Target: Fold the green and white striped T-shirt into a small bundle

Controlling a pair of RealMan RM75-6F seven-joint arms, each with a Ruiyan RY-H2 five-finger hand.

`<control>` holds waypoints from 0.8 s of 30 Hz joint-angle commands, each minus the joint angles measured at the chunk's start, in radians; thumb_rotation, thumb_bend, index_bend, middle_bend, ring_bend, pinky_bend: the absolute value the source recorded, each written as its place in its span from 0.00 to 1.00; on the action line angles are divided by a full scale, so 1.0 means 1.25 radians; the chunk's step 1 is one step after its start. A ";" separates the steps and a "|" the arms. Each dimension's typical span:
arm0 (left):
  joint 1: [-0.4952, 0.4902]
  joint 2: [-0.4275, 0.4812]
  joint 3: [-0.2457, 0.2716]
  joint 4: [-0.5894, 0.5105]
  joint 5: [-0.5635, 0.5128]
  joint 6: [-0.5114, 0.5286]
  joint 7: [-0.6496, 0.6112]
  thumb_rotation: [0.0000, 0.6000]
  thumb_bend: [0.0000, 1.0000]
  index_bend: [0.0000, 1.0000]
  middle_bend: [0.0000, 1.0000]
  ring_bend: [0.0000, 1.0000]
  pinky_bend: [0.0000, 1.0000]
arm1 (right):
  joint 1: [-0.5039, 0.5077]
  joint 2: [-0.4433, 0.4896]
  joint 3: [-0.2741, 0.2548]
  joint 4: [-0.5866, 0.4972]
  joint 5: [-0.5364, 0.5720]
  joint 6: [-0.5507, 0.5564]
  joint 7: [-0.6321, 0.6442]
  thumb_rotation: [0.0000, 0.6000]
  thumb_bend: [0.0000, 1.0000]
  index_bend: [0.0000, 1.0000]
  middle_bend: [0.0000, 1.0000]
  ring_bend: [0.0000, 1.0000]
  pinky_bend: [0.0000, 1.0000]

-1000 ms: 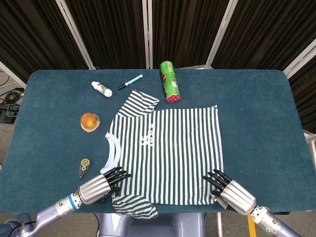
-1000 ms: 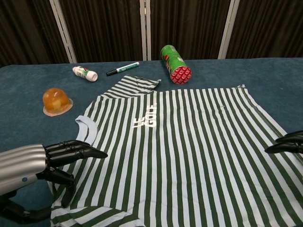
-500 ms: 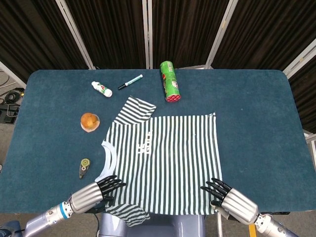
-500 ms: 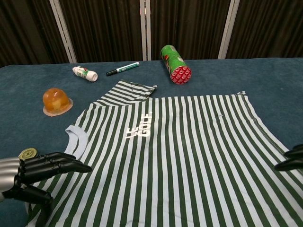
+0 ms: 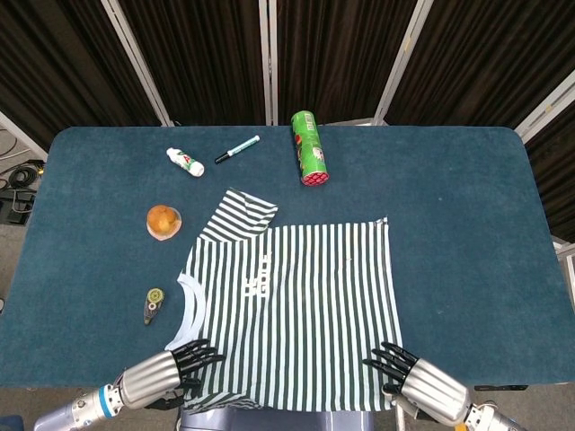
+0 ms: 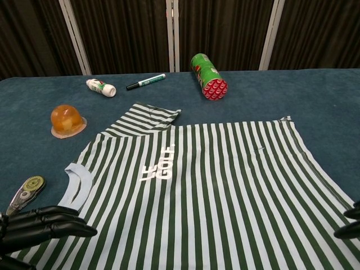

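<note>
The green and white striped T-shirt [image 5: 287, 305] lies flat on the blue table [image 5: 467, 233], collar to the left, its near edge hanging over the table's front. My left hand [image 5: 157, 377] grips the shirt's near left part by the collar, fingers on the cloth. My right hand [image 5: 418, 384] grips the near right corner at the hem. In the chest view the T-shirt [image 6: 197, 191] fills the foreground. There the left hand [image 6: 39, 225] shows low at the left, and only the right hand's fingertips [image 6: 350, 222] show at the right edge. The far sleeve is folded over.
A green can [image 5: 308, 148] lies on its side behind the shirt. A marker [image 5: 237, 148] and a small white bottle [image 5: 184, 162] lie at the back left. An orange jelly cup [image 5: 163, 222] and a tape dispenser [image 5: 154, 304] sit left of the shirt.
Both hands have drawn back toward the table's front edge, dragging the shirt nearer. The near sleeve has slid off the edge and the tape dispenser is now uncovered in the chest view.
</note>
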 commanded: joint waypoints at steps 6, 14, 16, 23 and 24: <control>0.013 0.006 0.022 0.004 0.022 0.008 0.011 1.00 0.55 0.79 0.01 0.00 0.00 | -0.004 0.018 -0.016 -0.019 -0.027 0.002 -0.022 1.00 0.54 0.73 0.09 0.00 0.00; 0.028 0.008 0.037 0.016 0.038 0.030 0.007 1.00 0.55 0.79 0.01 0.00 0.00 | -0.006 0.026 -0.032 -0.033 -0.053 -0.002 -0.034 1.00 0.54 0.73 0.10 0.00 0.00; 0.031 0.008 0.042 0.019 0.041 0.031 0.004 1.00 0.55 0.79 0.01 0.00 0.00 | -0.008 0.027 -0.037 -0.037 -0.059 -0.003 -0.036 1.00 0.54 0.73 0.10 0.00 0.00; 0.038 0.012 0.050 0.022 0.054 0.042 0.006 1.00 0.55 0.79 0.01 0.00 0.00 | -0.014 0.027 -0.048 -0.041 -0.069 -0.007 -0.035 1.00 0.54 0.73 0.10 0.00 0.00; 0.039 0.013 0.053 0.021 0.057 0.042 0.006 1.00 0.55 0.79 0.01 0.00 0.00 | -0.015 0.027 -0.050 -0.040 -0.070 -0.007 -0.034 1.00 0.54 0.73 0.10 0.00 0.00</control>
